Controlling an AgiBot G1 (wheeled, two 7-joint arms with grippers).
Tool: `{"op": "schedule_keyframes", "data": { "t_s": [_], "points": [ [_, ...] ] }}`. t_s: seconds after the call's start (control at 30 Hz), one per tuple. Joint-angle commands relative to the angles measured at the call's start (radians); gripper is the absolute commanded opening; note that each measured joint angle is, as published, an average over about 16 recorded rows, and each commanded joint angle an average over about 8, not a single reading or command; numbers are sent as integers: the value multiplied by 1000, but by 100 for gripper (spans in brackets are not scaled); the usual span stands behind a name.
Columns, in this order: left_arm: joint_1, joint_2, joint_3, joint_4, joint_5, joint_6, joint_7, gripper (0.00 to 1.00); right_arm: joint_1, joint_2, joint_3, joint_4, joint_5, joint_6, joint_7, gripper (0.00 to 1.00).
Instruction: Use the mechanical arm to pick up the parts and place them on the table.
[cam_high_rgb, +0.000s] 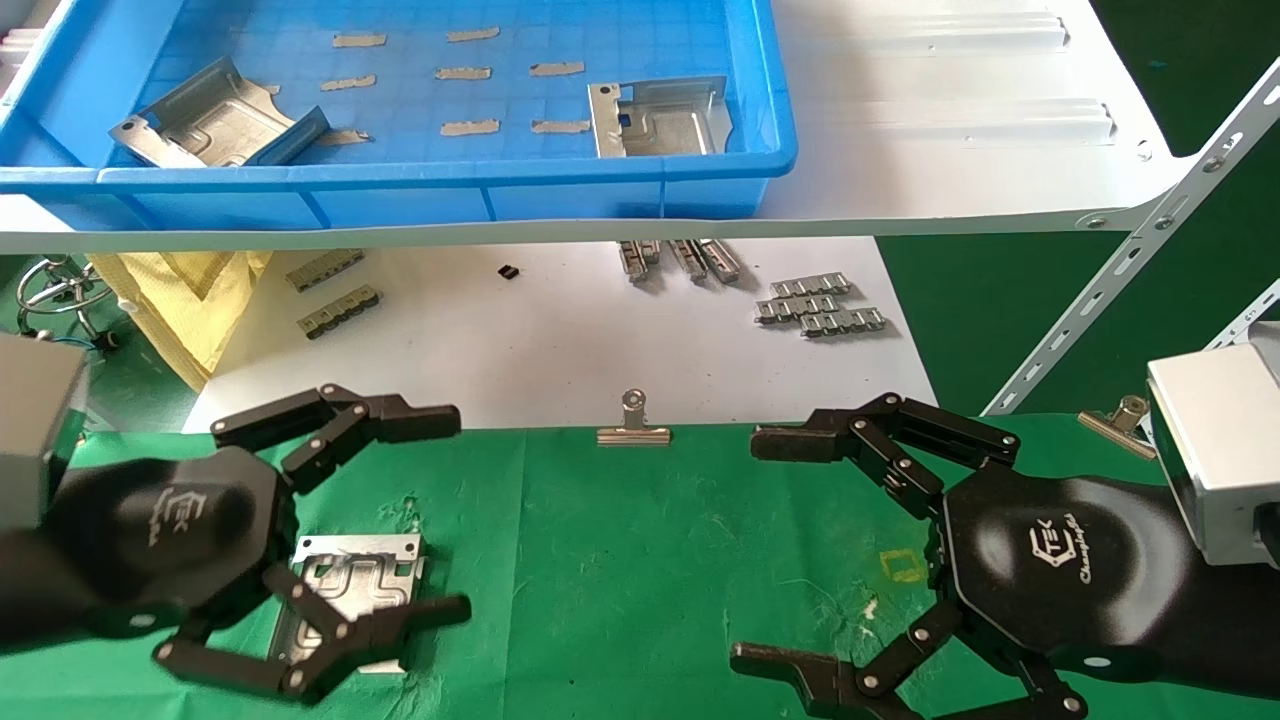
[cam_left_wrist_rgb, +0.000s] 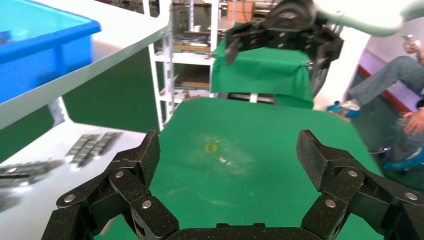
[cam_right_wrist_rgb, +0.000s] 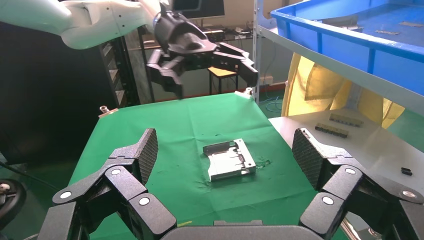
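While one silver stamped sheet-metal plate (cam_high_rgb: 355, 590) with a raised channel pattern lies flat on the wrinkled green cloth table (cam_high_rgb: 640, 560), the left gripper (cam_high_rgb: 455, 515) of a glossy black mechanical arm hovers above it with its jointed linkage fingers (cam_high_rgb: 400, 418) spread wide, grasping nothing. From the right wrist view, that plate (cam_right_wrist_rgb: 230, 160) rests alone on the green cloth (cam_right_wrist_rgb: 165, 135), and the left gripper (cam_right_wrist_rgb: 212, 67) hangs in the air clearly above it, not touching it.

To the right of the plate, on the right side of the green cloth, the right gripper (cam_high_rgb: 745, 545) is likewise released, its black fingers (cam_high_rgb: 800, 440) splayed open over bare cloth near a small yellow square outline (cam_high_rgb: 903, 565). Its hexagonal palm carries a white TEK logo, and a grey boxy wrist module (cam_high_rgb: 1215, 455) sits behind it.

Past the plate's far edge, a silver binder clip (cam_high_rgb: 633, 425) grips the cloth's border. Beyond that lies a white lower surface (cam_high_rgb: 560, 340) holding small grey toothed metal strips (cam_high_rgb: 820, 305). Above it, a white metal shelf board (cam_high_rgb: 950, 120) carries a blue plastic tray (cam_high_rgb: 400, 190). Two more silver stamped plates sit inside the tray: one (cam_high_rgb: 215, 125) toward its left end, tilted, and one (cam_high_rgb: 660, 118) toward its right end, lying flatter.
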Motion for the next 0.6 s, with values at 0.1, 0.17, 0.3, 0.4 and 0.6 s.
{"op": "schedule_keyframes", "data": {
  "t_s": [0.1, 0.17, 0.3, 0.4, 0.6],
  "points": [
    [31, -11, -30, -72, -12, -6, -41, 100, 0, 0, 0, 0, 0, 0, 0, 100],
    [44, -15, -43, -104, -18, -8, -57, 100, 0, 0, 0, 0, 0, 0, 0, 100],
    [59, -20, -58, -139, -24, -11, -72, 100, 0, 0, 0, 0, 0, 0, 0, 100],
    [62, -22, -61, -145, -26, -12, -73, 100, 0, 0, 0, 0, 0, 1, 0, 100],
    [56, -20, -55, -129, -25, -12, -67, 100, 0, 0, 0, 0, 0, 1, 0, 100]
  ]
}}
